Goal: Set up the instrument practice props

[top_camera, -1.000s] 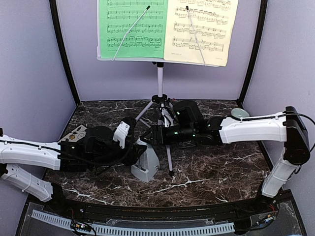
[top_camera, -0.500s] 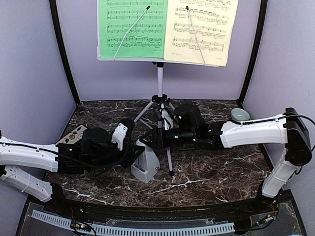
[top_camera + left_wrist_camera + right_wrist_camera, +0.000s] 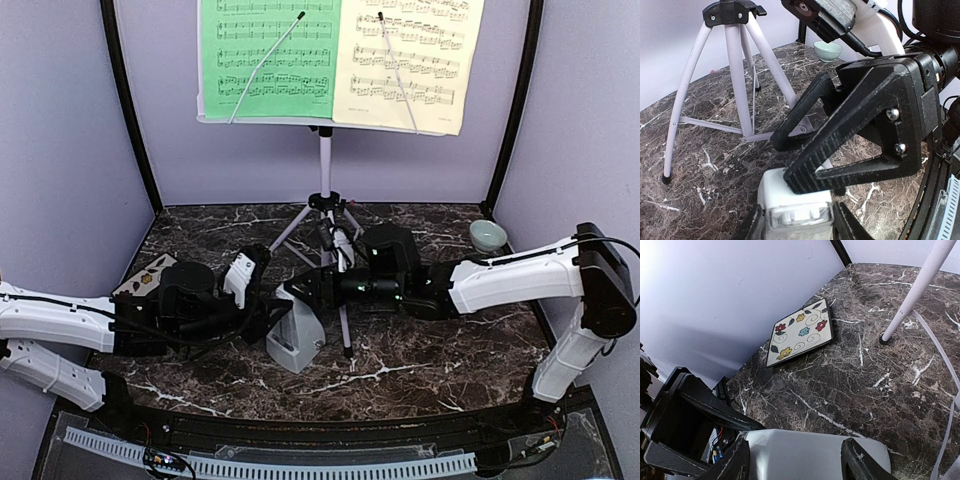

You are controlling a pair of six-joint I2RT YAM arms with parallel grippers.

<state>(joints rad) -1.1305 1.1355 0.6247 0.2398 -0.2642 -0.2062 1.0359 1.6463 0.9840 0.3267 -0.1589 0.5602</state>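
Right gripper (image 3: 292, 291), spread wide, is already by the metronome (image 3: 297, 342) at frame centre. Left gripper (image 3: 270, 318) is clamping it. Handover probably starting.

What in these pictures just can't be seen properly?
- Top view: green sheet and pale-yellow sheet cut off by the upper edge.
- Top view: floral tile mostly under the left arm.
- All views: whether left gripper or right gripper actually pinches the metronome; fingers hide contact.
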